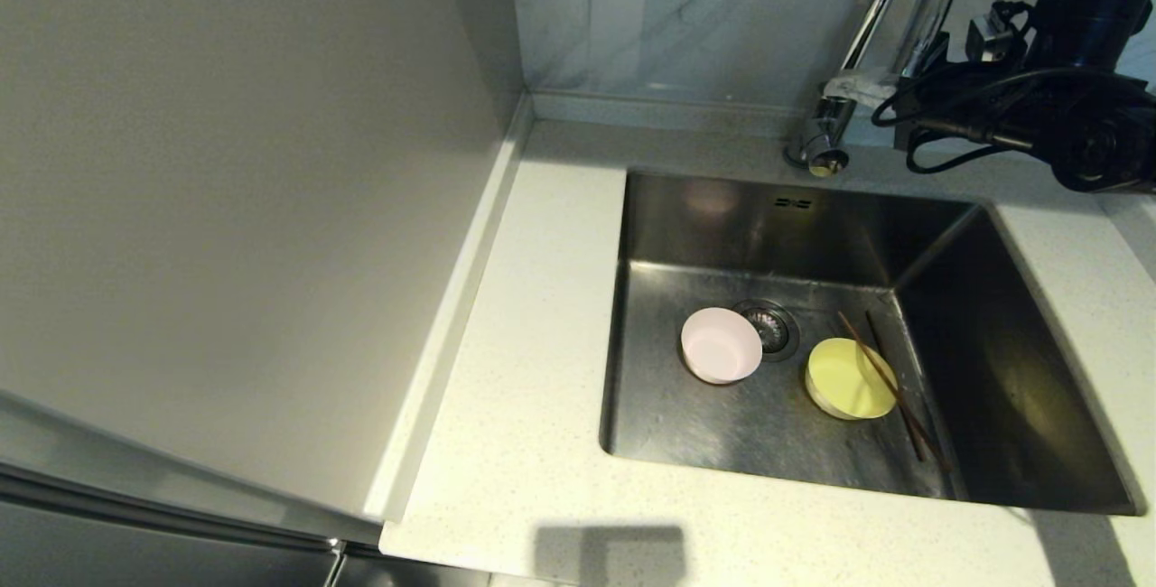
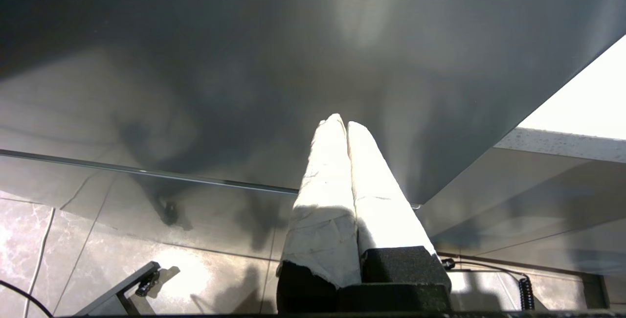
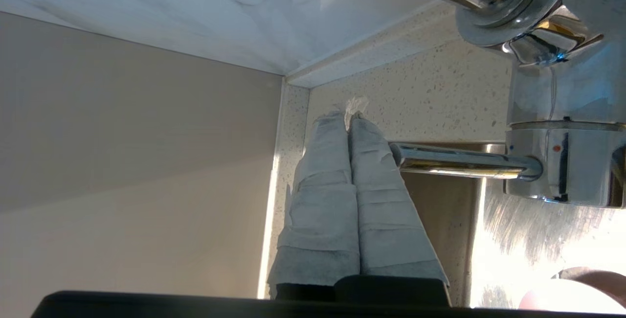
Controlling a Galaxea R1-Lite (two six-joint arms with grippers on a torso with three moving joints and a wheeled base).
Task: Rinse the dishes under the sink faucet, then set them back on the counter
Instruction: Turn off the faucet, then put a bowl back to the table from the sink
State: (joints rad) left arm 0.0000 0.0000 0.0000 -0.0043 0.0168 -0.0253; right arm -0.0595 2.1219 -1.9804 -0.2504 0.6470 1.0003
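So, going left to right: the far left is just a plain grey cabinet panel (image 1: 226, 208), nothing happening there. The left gripper (image 2: 341, 124) isn't in the head view at all; its own camera shows the taped fingers pressed flat together with nothing between them, hanging out in front of a dark cabinet front above the floor tiles. Parked, basically, since this looks like a one-arm job.

Next comes the counter (image 1: 524, 388), then the sink (image 1: 1020, 388) cut into it. All the dishes are down in the basin: the pink bowl (image 1: 720, 345) sits upright right against the drain (image 1: 769, 328), the yellow-green bowl (image 1: 850, 378) is a little further right, and the chopsticks (image 1: 890, 384) lie across its rim and run down onto the sink floor. Makes sense they're in there, since they need to be under the spout before any water runs.

Over on the right, the faucet (image 1: 890, 36) rises from the back edge, and the right gripper (image 3: 348, 120) is up beside its base. Its jaws are closed tight, holding nothing, with the side lever (image 3: 459, 161) touching or just beside one finger. Shut fingers work as a blunt pusher, but the robot is probably about to draw them away from that lever. No stream visible yet.
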